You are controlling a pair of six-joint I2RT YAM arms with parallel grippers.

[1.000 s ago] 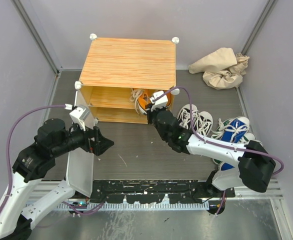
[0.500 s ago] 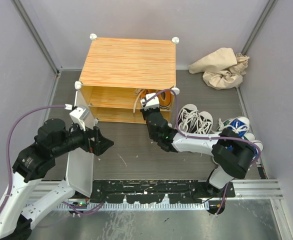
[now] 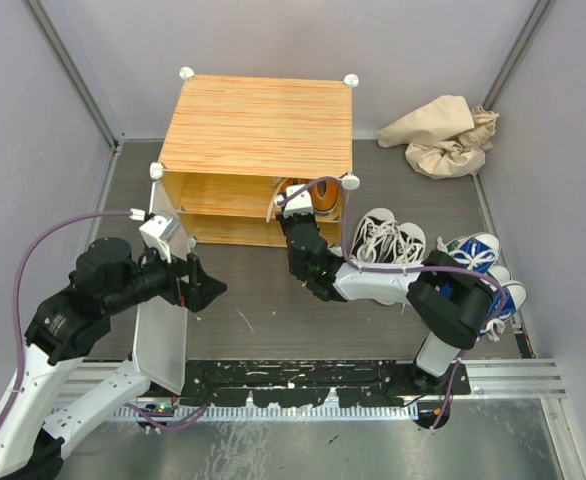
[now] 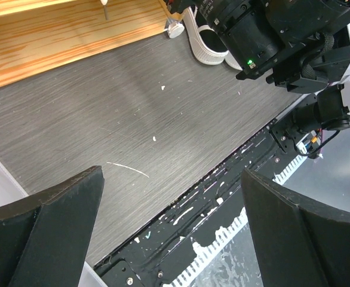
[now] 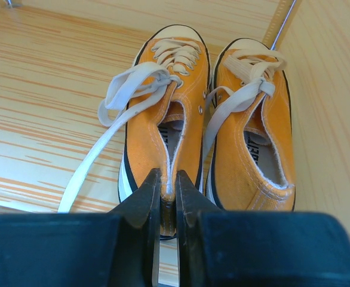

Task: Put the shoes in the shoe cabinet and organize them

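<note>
Orange shoes (image 5: 193,107) on the cabinet (image 3: 258,125) shelf (image 5: 43,119)
Right pincer (image 5: 168,200) clenched on one shoe's heel; the pair sits side by side against the cabinet's right wall. Left pincer (image 4: 172,179) released, grasping nothing.

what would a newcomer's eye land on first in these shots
Probably the orange sneakers, side by side on a shelf inside the wood-grain shoe cabinet, with the right arm's jaws pinched on one shoe's heel. Next, the white-and-black sneakers and blue sneakers lying on the table to the cabinet's right, and a crumpled beige cloth in the far right corner.
</note>
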